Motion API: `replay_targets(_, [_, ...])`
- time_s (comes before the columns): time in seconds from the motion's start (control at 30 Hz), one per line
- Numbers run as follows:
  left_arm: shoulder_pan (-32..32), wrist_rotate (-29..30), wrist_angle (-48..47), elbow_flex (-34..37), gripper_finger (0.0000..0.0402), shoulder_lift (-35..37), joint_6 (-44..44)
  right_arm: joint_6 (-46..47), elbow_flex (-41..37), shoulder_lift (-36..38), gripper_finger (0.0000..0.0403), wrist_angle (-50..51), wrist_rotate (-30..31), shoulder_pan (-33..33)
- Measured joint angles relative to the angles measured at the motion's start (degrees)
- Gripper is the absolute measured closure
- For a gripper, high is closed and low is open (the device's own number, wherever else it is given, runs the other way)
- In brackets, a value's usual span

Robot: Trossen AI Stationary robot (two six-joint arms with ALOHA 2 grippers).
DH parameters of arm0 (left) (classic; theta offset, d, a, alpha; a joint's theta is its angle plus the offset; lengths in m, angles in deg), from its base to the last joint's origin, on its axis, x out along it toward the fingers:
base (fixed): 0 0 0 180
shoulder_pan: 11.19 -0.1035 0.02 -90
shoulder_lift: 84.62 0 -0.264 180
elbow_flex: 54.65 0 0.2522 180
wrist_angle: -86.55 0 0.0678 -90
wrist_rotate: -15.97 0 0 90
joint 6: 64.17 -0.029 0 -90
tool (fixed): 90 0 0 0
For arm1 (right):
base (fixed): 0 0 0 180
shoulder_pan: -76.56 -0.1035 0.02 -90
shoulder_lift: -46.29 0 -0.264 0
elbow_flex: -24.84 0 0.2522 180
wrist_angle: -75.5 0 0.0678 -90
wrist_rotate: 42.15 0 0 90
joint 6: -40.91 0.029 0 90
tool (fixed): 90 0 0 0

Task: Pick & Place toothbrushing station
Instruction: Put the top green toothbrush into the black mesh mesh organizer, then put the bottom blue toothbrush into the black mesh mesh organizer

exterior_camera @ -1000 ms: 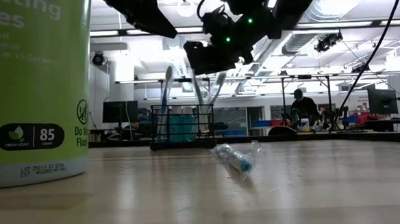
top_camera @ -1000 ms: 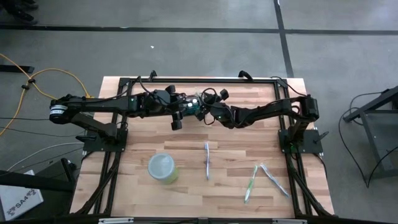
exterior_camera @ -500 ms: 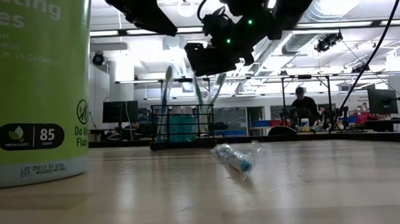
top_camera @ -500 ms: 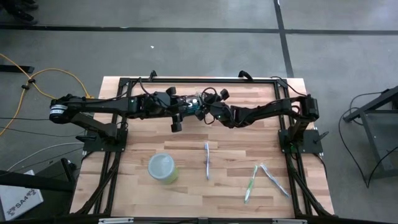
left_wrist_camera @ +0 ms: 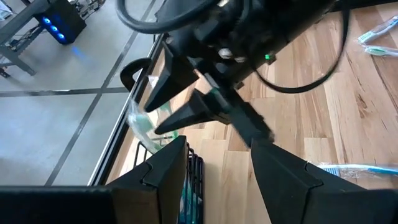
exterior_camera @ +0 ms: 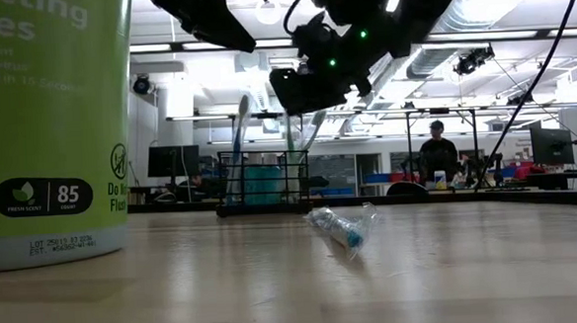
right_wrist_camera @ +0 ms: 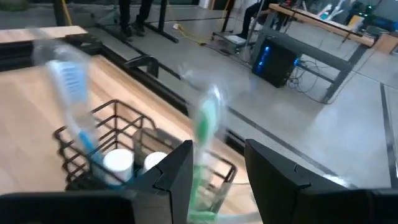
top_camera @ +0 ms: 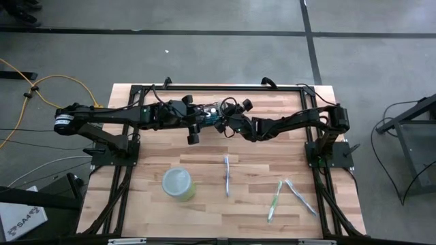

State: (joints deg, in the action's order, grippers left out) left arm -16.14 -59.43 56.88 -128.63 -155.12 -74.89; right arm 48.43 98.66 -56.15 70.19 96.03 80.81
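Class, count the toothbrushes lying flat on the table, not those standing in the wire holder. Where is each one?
3. One toothbrush lies mid-table beside the green wipes canister; a green toothbrush and a wrapped toothbrush lie together nearer the right arm's side. The arms may hide others.

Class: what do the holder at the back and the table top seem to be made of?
Holder: thin dark wire, probably coated metal; its open grid of rods shows through. Table top: pale wood with a smooth, slightly glossy finish; plank seams and grain show.
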Motion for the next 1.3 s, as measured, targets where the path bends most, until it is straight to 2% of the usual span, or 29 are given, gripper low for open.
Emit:
replay_targets(0.1, [0.0, 0.0, 0.0, 0.0, 0.0228, 0.0, 0.0, -3.6, 0.0, 0.0, 0.0266, -0.7, 0.2, -0.2])
replay_targets(0.23, [0.0, 0.0, 0.0, 0.0, 0.0228, 0.0, 0.0, -0.1, 0.0, 0.0, 0.0266, 0.9, -1.2, -0.2])
replay_targets(0.33, [0.0, 0.0, 0.0, 0.0, 0.0228, 0.0, -0.2, -2.3, 0.0, 0.0, 0.0266, 0.3, -1.2, -0.5])
replay_targets(0.53, [0.0, 0.0, -0.1, 0.0, 0.0228, 0.0, 0.1, -1.2, 0.0, 0.5, 0.0266, 0.9, 0.2, -1.4])
replay_targets(0.8, [0.0, 0.0, -0.2, 0.0, 0.0228, 0.0, 0.2, -4.3, 0.1, 3.8, 0.0266, 1.5, 3.3, -5.8])
replay_targets(1.03, [0.0, 0.0, -0.2, 0.0, 0.0228, 0.0, 1.9, -5.5, -0.1, 6.3, 0.0266, 8.4, 5.8, -11.4])
replay_targets(1.17, [0.0, 0.0, -0.5, 0.0, 0.0228, 0.0, 2.2, 0.7, 0.1, 9.9, 0.0266, 16.8, 5.4, -14.8])
replay_targets(1.3, [0.0, 0.0, -0.5, 0.0, 0.0228, 0.0, 2.2, 15.3, 0.1, 14.8, 0.0266, 32.2, -1.7, -16.7])
